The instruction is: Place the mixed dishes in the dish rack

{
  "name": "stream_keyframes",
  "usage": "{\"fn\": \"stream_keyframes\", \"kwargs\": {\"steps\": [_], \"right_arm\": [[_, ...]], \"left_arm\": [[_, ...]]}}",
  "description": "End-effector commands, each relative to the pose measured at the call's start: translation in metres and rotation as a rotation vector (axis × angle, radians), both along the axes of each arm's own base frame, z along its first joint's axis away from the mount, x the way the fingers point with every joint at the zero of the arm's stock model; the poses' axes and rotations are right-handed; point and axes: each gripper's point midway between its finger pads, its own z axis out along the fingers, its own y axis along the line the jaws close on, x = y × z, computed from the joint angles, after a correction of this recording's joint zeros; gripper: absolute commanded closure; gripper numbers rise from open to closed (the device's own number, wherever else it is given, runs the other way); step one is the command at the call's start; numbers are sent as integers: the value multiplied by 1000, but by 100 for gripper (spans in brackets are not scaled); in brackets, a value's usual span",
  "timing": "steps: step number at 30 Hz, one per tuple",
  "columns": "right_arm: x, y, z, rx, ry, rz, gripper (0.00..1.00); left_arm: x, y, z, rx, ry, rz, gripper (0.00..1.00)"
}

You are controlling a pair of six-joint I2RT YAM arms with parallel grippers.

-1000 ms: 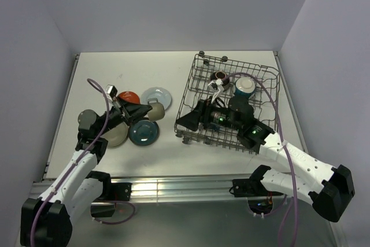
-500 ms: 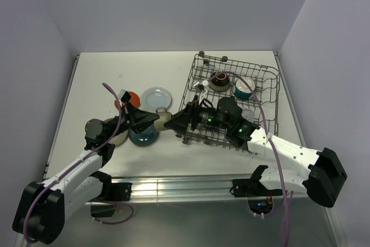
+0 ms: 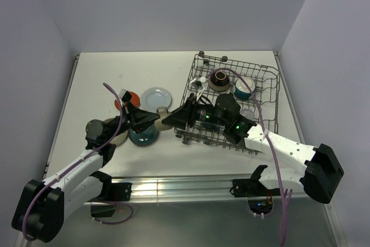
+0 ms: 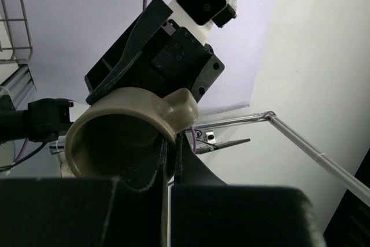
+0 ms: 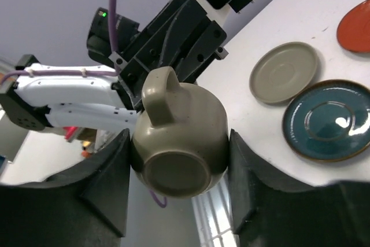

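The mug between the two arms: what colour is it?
The mug is plain greyish beige with no pattern; it shows best in the right wrist view.

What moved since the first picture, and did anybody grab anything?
The left gripper carried the beige mug rightward toward the dish rack. The right gripper came from above the rack's left edge, swung left and closed around the mug, which the left one still pinches. The pale blue plate stayed put.

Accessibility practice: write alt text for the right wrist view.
A grey-beige mug held by the left gripper sits between the fingers of the right gripper. A grey-beige plate, dark teal plate and red-orange plate lie on the table.
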Motion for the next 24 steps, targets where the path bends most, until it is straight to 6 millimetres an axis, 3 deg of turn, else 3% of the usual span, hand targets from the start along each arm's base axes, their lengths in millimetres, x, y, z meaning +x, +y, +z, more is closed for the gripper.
{"fn": "stream_keyframes", "kwargs": {"steps": [1, 2, 3, 5, 6, 7, 8, 10, 11, 12, 13, 14, 15, 16, 19, 20, 21, 22, 24], "right_arm": [[-7, 9, 29, 82, -44, 61, 83], [-8, 10, 28, 80, -39, 69, 99], [-8, 9, 28, 79, -43, 70, 100], [-8, 6, 25, 57, -35, 48, 100], [-5, 4, 22, 36, -43, 22, 100], [3, -1, 11, -16, -13, -32, 100], [4, -6, 12, -33, -17, -60, 100], [17, -19, -9, -146, 10, -160, 100], [19, -26, -11, -174, 11, -194, 100], [23, -33, -17, -217, 10, -231, 100], [24, -43, -32, -298, 49, -268, 100], [35, -56, -36, -339, 49, -358, 100], [37, -64, -42, -381, 50, -392, 100], [44, -83, -52, -453, 70, -483, 100], [47, -122, -71, -621, 125, -628, 100], [57, -141, -77, -682, 140, -740, 100], [53, -157, -84, -763, 167, -776, 100], [53, -165, -93, -819, 186, -806, 100], [56, -181, -99, -875, 208, -886, 100]], "left_arm": [[-11, 4, 29, -104, -6, -46, 100], [-11, 5, 29, -110, -11, -46, 100], [-10, 4, 30, -109, -13, -51, 91], [-10, 3, 31, -106, -40, -53, 56], [-9, 1, 34, -85, -66, -67, 32], [-4, -3, 26, -34, -66, -64, 19], [-2, -4, 22, 3, -73, -67, 16], [6, -3, 21, 78, -140, -16, 14], [21, -1, 0, 157, -27, 17, 14], [25, 3, 11, 190, -65, 63, 13], [33, 7, 2, 275, -123, 115, 12], [42, 18, -23, 371, 9, 156, 12], [48, 24, -14, 417, -17, 203, 11], [60, 34, -22, 499, -50, 282, 11], [78, 65, -53, 714, 70, 430, 11], [83, 74, -62, 773, 110, 464, 12], [80, 83, -72, 850, 159, 484, 12], [87, 98, -81, 916, 195, 561, 13], [88, 108, -90, 974, 228, 593, 14]]}}
